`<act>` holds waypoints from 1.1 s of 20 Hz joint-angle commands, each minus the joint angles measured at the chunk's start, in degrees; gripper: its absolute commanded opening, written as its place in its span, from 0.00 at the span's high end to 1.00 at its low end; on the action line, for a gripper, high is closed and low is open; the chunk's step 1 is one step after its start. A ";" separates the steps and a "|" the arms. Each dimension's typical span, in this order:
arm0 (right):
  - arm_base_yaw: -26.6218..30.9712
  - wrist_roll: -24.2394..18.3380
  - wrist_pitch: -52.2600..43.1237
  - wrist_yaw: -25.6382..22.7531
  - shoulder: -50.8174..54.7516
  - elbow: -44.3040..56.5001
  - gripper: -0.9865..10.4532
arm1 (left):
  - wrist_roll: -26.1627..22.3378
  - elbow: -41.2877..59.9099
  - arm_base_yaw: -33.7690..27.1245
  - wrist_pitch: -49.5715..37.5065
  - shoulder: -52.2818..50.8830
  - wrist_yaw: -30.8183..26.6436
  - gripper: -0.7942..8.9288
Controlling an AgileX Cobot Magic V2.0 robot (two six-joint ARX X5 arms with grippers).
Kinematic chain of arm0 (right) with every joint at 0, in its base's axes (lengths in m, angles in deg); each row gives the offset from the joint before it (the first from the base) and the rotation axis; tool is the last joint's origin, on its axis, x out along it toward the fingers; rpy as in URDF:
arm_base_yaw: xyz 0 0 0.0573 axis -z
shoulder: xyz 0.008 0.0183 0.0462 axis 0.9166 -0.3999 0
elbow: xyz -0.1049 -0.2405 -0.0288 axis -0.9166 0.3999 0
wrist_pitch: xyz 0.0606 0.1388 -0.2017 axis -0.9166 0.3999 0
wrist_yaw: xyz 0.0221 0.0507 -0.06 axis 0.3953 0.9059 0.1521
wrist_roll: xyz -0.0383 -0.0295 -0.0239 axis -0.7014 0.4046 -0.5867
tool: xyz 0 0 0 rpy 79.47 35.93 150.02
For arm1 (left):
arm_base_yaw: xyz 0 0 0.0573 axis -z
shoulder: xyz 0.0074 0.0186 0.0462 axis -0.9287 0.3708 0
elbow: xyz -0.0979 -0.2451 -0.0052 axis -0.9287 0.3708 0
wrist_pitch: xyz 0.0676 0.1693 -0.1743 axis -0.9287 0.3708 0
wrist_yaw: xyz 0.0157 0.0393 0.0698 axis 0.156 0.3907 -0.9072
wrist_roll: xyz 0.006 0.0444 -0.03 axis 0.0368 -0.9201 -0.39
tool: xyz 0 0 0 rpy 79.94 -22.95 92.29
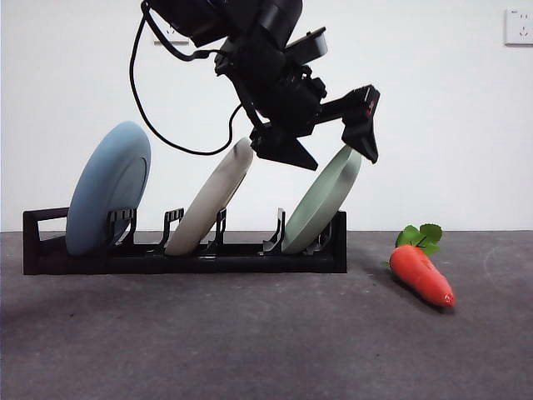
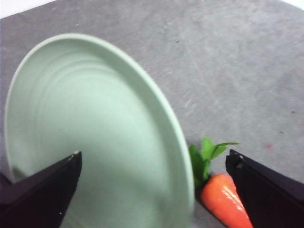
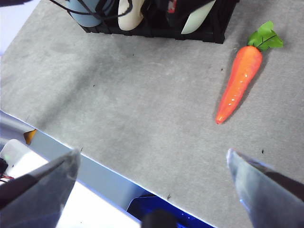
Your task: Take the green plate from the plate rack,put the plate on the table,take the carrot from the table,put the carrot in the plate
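Jaws wide open, left gripper (image 1: 330,157) straddles the green plate's (image 1: 323,207) rim in the plate rack (image 1: 183,257); no writing shows.

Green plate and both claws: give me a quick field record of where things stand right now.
green plate: leaning in the end slot of the plate rack, not yet lifted
left claw: open, straddling the green plate's upper rim
right claw: open, waiting above the table's near edge, holding nothing
carrot: lying on the table, beside the rack's green-plate end
other plates: light blue plate and cream plate in the rack
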 commanded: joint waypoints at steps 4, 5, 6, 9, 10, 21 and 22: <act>-0.09 -0.24 -0.07 -0.04 0.02 -0.17 0.34 | -0.70 -0.17 1.03 0.00 1.36 -0.35 0.48; -0.09 -0.26 -0.07 -0.04 0.02 -0.17 0.34 | -0.72 -0.17 1.29 0.07 1.36 -0.35 0.56; -0.09 -0.26 -0.09 -0.04 0.02 -0.17 0.34 | -0.72 -0.17 1.53 0.07 1.36 -0.20 0.64; -0.09 -0.26 -0.07 -0.04 0.02 -0.17 0.34 | -0.70 -0.17 1.92 0.24 1.36 -0.15 0.80; -0.09 -0.26 -0.07 -0.04 0.02 -0.17 0.34 | -0.70 -0.17 1.90 0.46 1.36 0.11 0.83; -0.09 -0.28 -0.09 0.00 0.02 -0.17 0.34 | 1.42 -0.33 1.55 0.98 -1.27 6.01 0.93; -0.09 -0.28 -0.09 -0.02 0.02 -0.17 0.34 | 1.46 -0.35 1.53 0.94 -2.25 6.64 0.93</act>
